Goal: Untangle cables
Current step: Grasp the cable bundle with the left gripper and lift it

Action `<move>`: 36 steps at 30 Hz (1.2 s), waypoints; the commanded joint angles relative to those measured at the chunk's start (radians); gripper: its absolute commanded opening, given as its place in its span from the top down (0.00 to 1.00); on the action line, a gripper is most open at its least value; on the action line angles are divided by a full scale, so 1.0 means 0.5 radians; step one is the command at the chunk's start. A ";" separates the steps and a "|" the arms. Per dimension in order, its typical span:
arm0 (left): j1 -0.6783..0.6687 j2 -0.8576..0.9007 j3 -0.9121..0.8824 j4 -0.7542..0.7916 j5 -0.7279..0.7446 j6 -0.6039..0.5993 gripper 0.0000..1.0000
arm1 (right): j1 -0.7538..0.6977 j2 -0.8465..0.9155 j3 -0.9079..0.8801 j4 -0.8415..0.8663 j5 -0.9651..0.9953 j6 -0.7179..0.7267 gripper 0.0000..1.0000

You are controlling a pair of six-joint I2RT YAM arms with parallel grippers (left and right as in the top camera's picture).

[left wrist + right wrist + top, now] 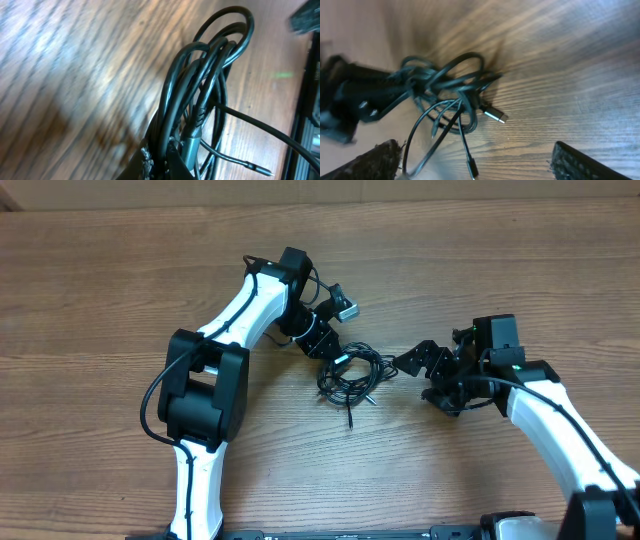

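The left gripper [336, 358], a black two-finger claw on a white-and-black arm, is closed tight on the cables [350, 376], a loose tangle of thin, glossy black cords. In the left wrist view its rough-edged dark fingertips [149, 162] are pressed together around several strands at the lower end of the bundle. From there the cables [202, 85] rise in long, narrow loops that bend round smoothly at the top. A ribbed strain relief and a grey plug [191, 131] are seen just above the pinch, and two single strands run off towards the lower right.

The right gripper [422, 378], also black, is held wide open, its two fingers spread well apart with nothing between them. In the right wrist view its coarse, dark pads [376, 161] are seen at the lower corners. The cables [447, 85] lie ahead of them in overlapping rounded loops, with a small silver metal plug [495, 116] poking out to the right and a thin black plug end trailing down between the fingers.

Everything is set on a brown wooden table [100, 280] with a fine, streaky grain and a slight sheen. A black bar [330, 533] runs along its near edge.

The tangle lies near the table's middle, between the two grippers: gripped at its upper left edge by the left one, and just beside the open right one without touching it.
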 commanded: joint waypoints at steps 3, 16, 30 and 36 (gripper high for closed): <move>-0.014 0.027 0.051 -0.013 0.186 0.107 0.96 | -0.003 0.177 0.023 0.019 -0.020 0.287 0.26; -0.066 0.027 0.044 -0.036 0.188 0.121 0.96 | -0.003 0.215 0.023 0.326 -0.035 0.598 0.44; -0.083 0.027 0.044 -0.055 0.188 0.167 0.96 | -0.002 0.215 0.023 0.275 0.141 0.809 0.45; -0.094 0.027 0.044 -0.055 0.250 0.198 0.96 | -0.001 0.215 0.023 0.293 0.149 0.917 0.51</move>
